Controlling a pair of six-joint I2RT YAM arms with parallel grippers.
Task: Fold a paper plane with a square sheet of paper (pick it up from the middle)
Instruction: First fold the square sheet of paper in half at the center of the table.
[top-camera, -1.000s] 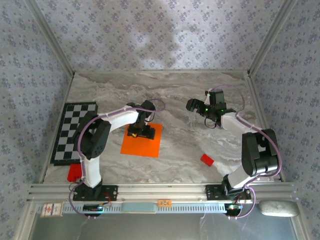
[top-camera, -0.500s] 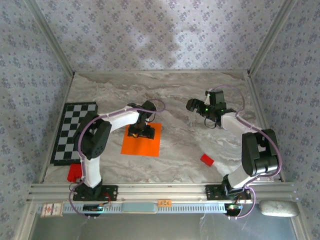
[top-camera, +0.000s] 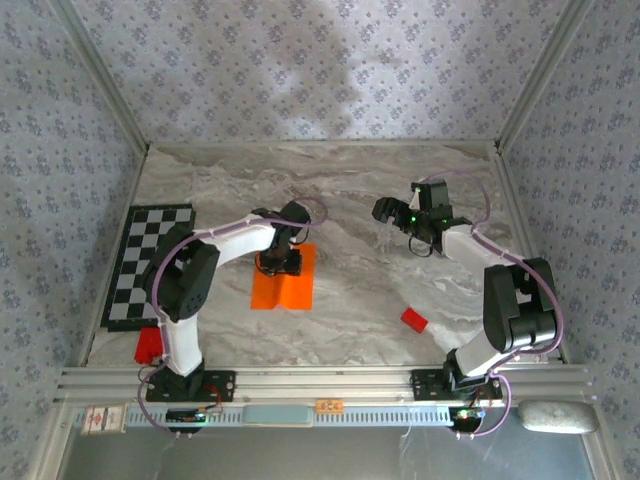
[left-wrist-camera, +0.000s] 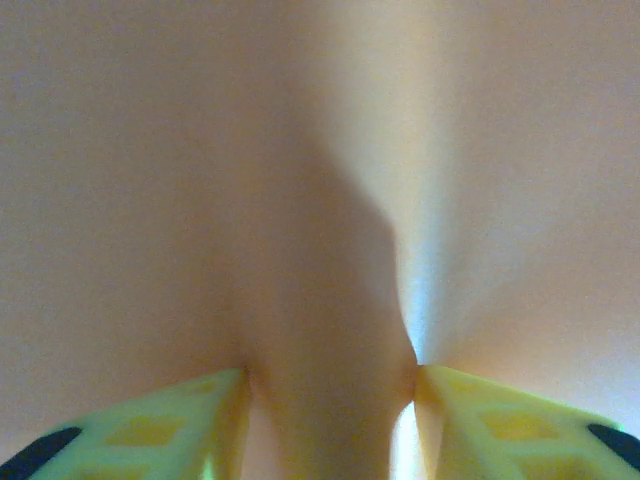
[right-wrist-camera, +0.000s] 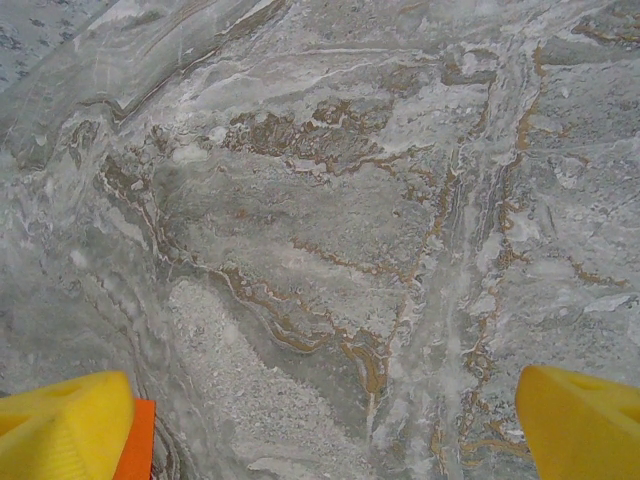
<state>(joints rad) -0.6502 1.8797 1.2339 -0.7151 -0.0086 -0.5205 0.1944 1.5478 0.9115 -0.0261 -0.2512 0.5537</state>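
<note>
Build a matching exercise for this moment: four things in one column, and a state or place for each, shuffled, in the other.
Column 1
1. paper sheet
2. checkerboard mat
3. left gripper
4. right gripper

Column 2
A. open above bare table
B. orange, humped up along the middle
C. closing on the paper sheet
D. lying flat at the left edge

Pairs: 1-B, 2-D, 3-C, 4-A

The thin, bright orange sheet of paper (top-camera: 284, 290) is being seen on the marble bench (top-camera: 350, 310), left of centre. It is being buckled upward along its middle, with its sides being drawn inward into a narrow, uneven outline. The raised fold is being pinched between the fingers (left-wrist-camera: 180, 420) of the left claw (top-camera: 279, 264).
</note>
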